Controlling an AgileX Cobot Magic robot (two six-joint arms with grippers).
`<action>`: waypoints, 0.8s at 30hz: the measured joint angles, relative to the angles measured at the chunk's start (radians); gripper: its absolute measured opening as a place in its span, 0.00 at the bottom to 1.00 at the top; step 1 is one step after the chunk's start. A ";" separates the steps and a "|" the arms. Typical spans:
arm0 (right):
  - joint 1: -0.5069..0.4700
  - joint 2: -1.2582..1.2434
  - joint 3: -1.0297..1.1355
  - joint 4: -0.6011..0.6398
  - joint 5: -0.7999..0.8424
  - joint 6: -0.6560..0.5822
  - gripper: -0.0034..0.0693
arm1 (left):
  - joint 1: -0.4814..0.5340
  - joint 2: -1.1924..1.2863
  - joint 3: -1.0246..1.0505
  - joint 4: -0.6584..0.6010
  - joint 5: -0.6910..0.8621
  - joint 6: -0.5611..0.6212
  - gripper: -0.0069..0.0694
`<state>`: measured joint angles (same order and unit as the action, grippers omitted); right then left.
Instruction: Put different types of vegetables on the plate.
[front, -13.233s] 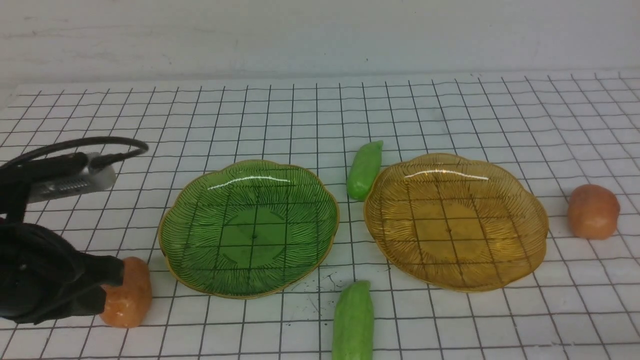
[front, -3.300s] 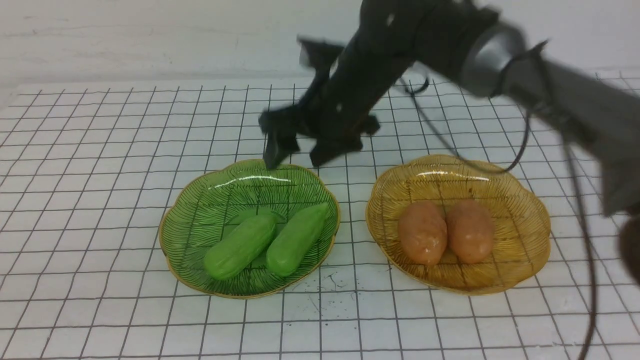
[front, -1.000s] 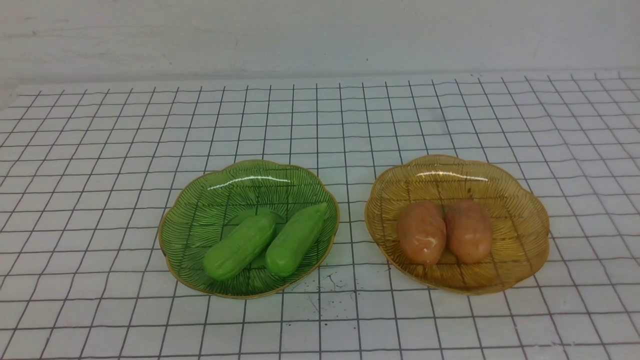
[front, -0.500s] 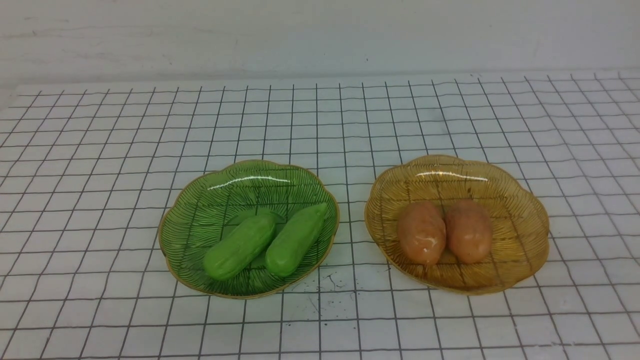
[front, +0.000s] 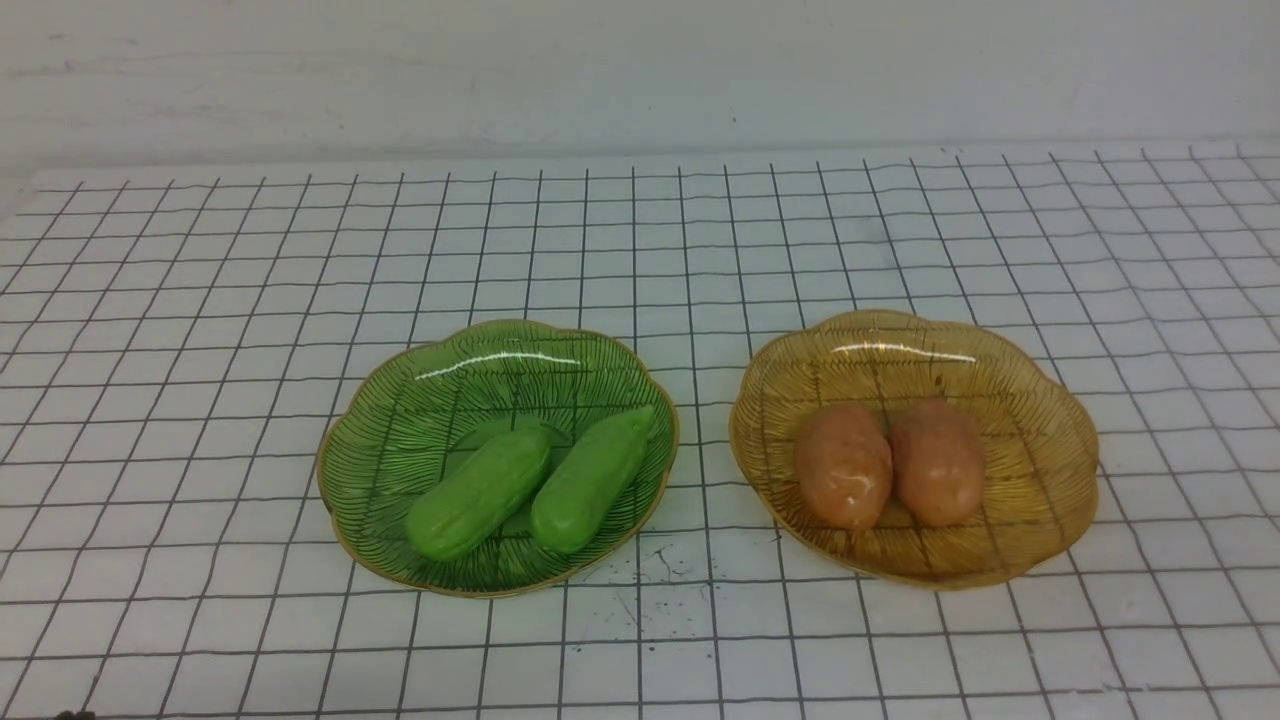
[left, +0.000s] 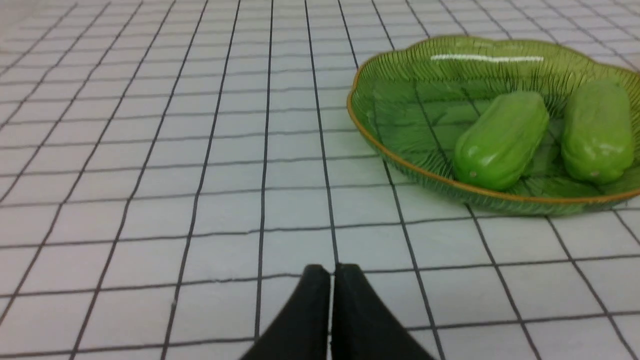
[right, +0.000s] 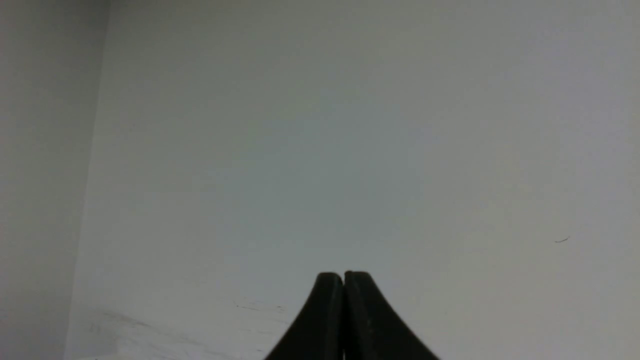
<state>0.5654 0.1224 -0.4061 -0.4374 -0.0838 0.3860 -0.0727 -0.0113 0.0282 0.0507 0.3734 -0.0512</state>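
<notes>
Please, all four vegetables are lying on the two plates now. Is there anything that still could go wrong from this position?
1. The right green vegetable lies with its far tip near the green plate's rim; a bump might roll it out.
2. The two orange vegetables touch each other, so nudging one would likely shift the other.
3. The left claw, shut, sits low over the table near that plate; a careless sweep could push the plate.

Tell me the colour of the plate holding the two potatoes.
Translucent amber plate, with fine ribbed lines; front view shows it best.
</notes>
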 joint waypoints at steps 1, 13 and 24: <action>0.000 0.000 0.000 0.000 0.000 0.000 0.03 | 0.000 0.000 0.000 0.000 0.001 0.000 0.08; 0.000 0.000 0.000 0.000 0.000 0.000 0.03 | 0.000 0.000 0.000 0.000 0.005 0.000 0.08; 0.000 0.000 0.000 0.000 0.000 0.018 0.03 | 0.000 0.000 0.000 0.000 0.008 0.000 0.08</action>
<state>0.5654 0.1224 -0.4059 -0.4374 -0.0838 0.4040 -0.0727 -0.0113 0.0282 0.0507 0.3818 -0.0512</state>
